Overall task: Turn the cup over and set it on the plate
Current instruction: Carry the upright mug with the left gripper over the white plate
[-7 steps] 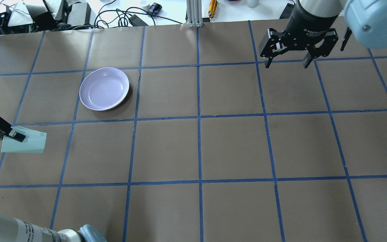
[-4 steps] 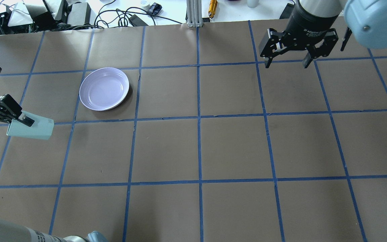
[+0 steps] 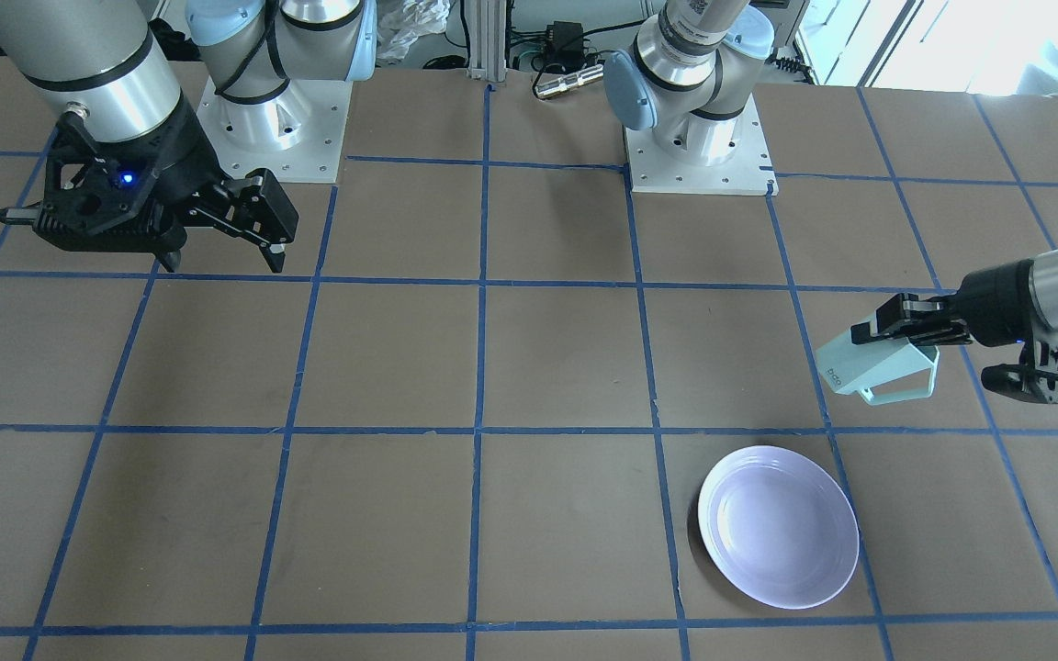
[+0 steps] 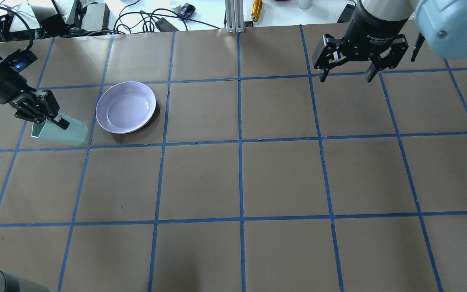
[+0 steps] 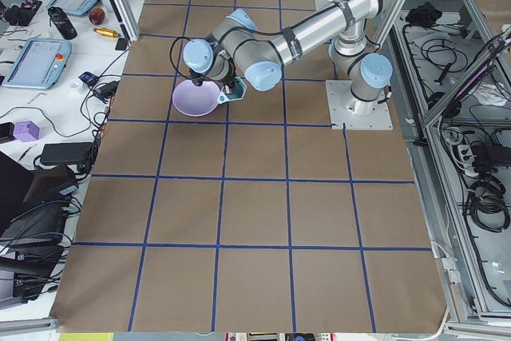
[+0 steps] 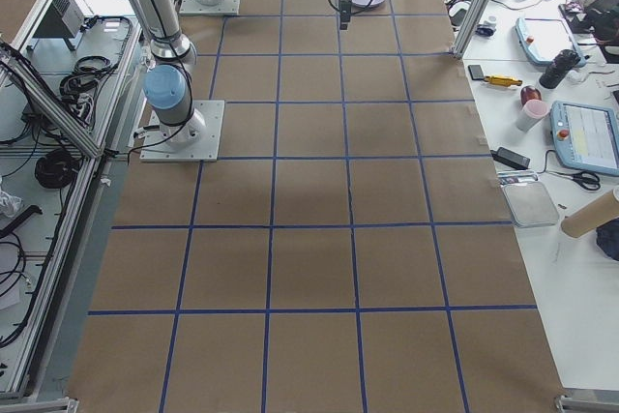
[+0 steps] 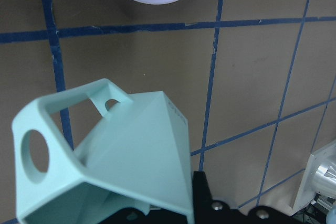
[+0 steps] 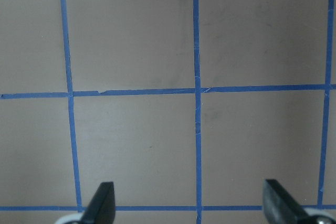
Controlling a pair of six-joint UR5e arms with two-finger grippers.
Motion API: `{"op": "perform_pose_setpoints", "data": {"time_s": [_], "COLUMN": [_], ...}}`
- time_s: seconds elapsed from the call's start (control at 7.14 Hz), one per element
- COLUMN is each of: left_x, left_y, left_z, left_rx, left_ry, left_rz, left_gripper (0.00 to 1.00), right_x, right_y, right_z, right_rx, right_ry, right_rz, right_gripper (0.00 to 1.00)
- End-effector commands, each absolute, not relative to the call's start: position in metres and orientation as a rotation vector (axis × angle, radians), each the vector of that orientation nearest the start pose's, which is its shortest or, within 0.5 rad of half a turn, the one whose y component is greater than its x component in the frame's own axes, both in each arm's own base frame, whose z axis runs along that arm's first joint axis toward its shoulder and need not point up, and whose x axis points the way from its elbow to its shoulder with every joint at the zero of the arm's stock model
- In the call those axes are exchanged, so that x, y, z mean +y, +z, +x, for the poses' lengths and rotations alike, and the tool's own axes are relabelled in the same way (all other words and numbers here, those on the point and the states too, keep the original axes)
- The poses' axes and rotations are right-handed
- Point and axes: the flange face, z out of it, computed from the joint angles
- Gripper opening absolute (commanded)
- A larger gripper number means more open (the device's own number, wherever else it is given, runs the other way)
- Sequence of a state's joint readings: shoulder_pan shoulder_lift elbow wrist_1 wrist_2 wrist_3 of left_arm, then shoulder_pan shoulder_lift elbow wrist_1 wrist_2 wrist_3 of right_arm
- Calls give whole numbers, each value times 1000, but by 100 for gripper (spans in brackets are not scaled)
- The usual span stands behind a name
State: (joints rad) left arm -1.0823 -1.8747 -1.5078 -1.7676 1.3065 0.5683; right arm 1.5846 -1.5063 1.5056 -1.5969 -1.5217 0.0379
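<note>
The pale mint-green cup [image 4: 61, 134] is held off the table, lying on its side, with its base end pointing toward the plate and its handle facing the far side of the table. My left gripper [image 4: 57, 121] is shut on its rim end. The cup also shows in the front view [image 3: 878, 367] and close up in the left wrist view [image 7: 115, 156]. The lavender plate [image 4: 126, 106] lies empty just right of the cup; it also shows in the front view [image 3: 779, 526]. My right gripper [image 4: 345, 75] is open and empty at the far right, with both fingertips [image 8: 102, 203] over bare table.
The table is brown paper with a blue tape grid. An aluminium post [image 4: 233, 16], a yellow tool [image 4: 256, 9] and cables [image 4: 144, 20] sit along the far edge. The two arm bases [image 3: 694, 138] stand at the robot's side.
My left gripper has carried the cup away from the robot and to the right, up close to the plate, and turned it. The right arm has not moved.
</note>
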Motion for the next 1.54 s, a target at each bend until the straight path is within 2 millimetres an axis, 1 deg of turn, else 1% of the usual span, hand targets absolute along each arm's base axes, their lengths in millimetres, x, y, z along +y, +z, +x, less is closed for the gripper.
{"op": "perform_pose_setpoints", "data": {"time_s": [0.0, 0.14, 0.28, 0.42, 0.56, 0.7, 0.84, 0.98, 1.12, 1.4], "left_x": [-595, -607, -613, -618, -625, -631, -639, -650, -660, -676], "left_y": [347, 341, 340, 335, 327, 314, 305, 300, 295, 282], "left_z": [81, 64, 48, 31, 14, -13, -25, -29, -32, -34], "left_rx": [3373, 3312, 3296, 3280, 3148, 3037, 3025, 3020, 2989, 2984], "left_ry": [298, 260, 227, 229, 231, 267, 260, 253, 274, 308], "left_rz": [159, 236, 291, 350, 455, 575, 610, 635, 813, 862], "left_gripper": [0, 0, 0, 0, 0, 0, 0, 0, 0, 0], "right_x": [-520, -520, -520, -520, -520, -520, -520, -520, -520, -520], "right_y": [491, 491, 491, 491, 491, 491, 491, 491, 491, 491], "right_z": [145, 145, 145, 145, 145, 145, 145, 145, 145, 145], "right_rx": [3091, 3091, 3091, 3091, 3091, 3091, 3091, 3091, 3091, 3091], "right_ry": [-41, -41, -41, -41, -41, -41, -41, -41, -41, -41], "right_rz": [37, 37, 35, 35, 35, 35, 37, 35, 35, 35], "right_gripper": [100, 100, 100, 100, 100, 100, 100, 100, 100, 100]}}
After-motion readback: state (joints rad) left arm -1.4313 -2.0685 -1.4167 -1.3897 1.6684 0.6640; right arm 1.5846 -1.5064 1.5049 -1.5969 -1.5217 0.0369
